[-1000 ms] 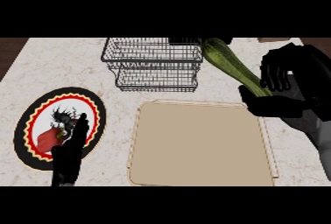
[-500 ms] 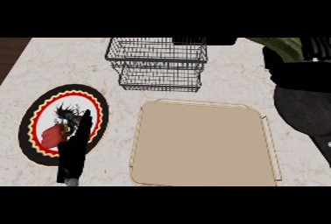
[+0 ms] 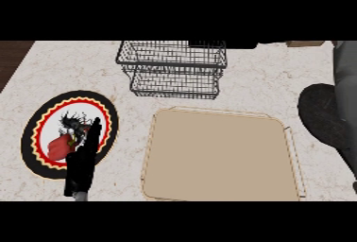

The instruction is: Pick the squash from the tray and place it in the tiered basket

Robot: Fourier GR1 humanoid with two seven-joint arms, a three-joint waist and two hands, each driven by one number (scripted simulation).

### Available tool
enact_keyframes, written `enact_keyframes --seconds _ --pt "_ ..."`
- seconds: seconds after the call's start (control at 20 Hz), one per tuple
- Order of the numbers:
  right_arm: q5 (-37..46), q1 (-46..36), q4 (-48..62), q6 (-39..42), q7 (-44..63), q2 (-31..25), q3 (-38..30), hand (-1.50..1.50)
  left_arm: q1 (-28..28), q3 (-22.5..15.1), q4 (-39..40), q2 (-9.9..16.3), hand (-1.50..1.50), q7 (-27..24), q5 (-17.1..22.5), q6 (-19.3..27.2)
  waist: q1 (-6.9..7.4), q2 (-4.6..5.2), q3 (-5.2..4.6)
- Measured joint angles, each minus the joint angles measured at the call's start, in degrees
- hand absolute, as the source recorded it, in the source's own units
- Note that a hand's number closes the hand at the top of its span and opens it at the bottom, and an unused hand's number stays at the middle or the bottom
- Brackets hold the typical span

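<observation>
squash is nowhere i can see on the counter, so i cannot tell where it sits at this moment; the beige tray [image 3: 222, 156] lies flat at the middle of the pale marbled counter [image 3: 70, 71] with nothing on its surface; the black wire tiered basket [image 3: 174, 68] stands just beyond the tray's far edge, its upper tier reaching the top of the view, and whatever may be inside is too dark to make out; to the left lies a round plate [image 3: 42, 123] with a black rim, a red ring and a yellow zigzag border, bearing a red and black motif at its centre; the left hand [image 3: 83, 158] shows over the plate's right side, fingers straight and relaxed, pointing up, holding nothing; at the right edge a black pan lies beside the tray's right rim, the grey right arm above it; the right hand itself is not showing, so its fingers cannot be told
</observation>
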Motion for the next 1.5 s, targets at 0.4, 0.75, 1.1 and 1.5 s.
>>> enact_keyframes --seconds 0.4,0.75,1.1,1.5 --pt "4.1 -5.5 16.6 -4.0 -9.3 4.8 1.4 1.50 -0.4 0.1 -0.6 -0.4 0.00 2.0 -0.8 -0.4 0.33 0.17 0.03" --pt "8.7 -9.5 30.5 -8.9 -15.0 9.9 2.8 1.50 -0.1 0.6 -0.5 -0.8 0.00 1.0 -1.2 -1.1 0.44 0.21 0.02" --pt "12.2 -11.6 44.0 -16.5 -19.7 14.7 1.8 1.50 0.3 1.0 -0.5 -1.3 0.00 0.3 -1.7 -1.5 0.55 0.31 0.07" --pt "4.0 -10.7 50.1 -21.6 -24.1 19.5 -7.2 -1.50 0.5 1.7 -0.9 -1.1 0.00 0.6 -1.5 -2.4 0.65 0.43 0.11"
